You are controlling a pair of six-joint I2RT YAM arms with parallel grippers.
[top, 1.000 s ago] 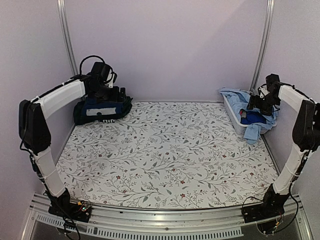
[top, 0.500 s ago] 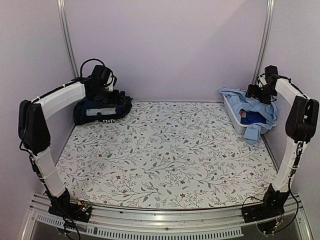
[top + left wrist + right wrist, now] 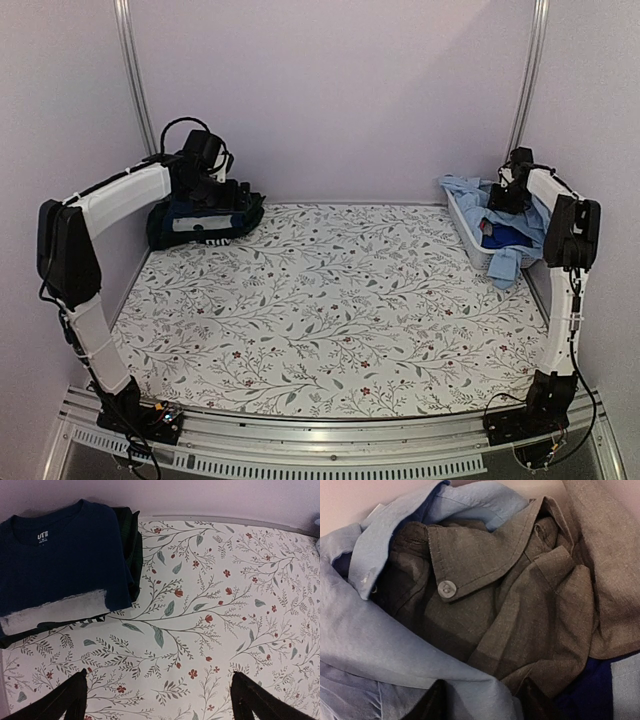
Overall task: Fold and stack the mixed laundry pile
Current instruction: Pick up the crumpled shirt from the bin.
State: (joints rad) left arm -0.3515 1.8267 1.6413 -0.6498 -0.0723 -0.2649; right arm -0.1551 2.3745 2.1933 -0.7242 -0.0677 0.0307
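**Right arm swings in over the basket**

In the last second the right arm (image 3: 562,235) has folded inward. The right pincer (image 3: 497,197) has dropped onto the far end of the laundry pile (image 3: 512,236), narrowing from wide. Its fingers stand partway apart with light blue cloth between them, and I cannot tell whether they grip it. It looks like a pick of the next garment.

The left pincer (image 3: 160,700) has stayed wide and empty above the folded stack (image 3: 205,222) at 10 o'clock.

The pile lies crumpled in a white basket (image 3: 476,252) at 2 o'clock on the tabletop (image 3: 330,300). A grey collared shirt (image 3: 510,595) is nested in a light blue shirt (image 3: 380,645).
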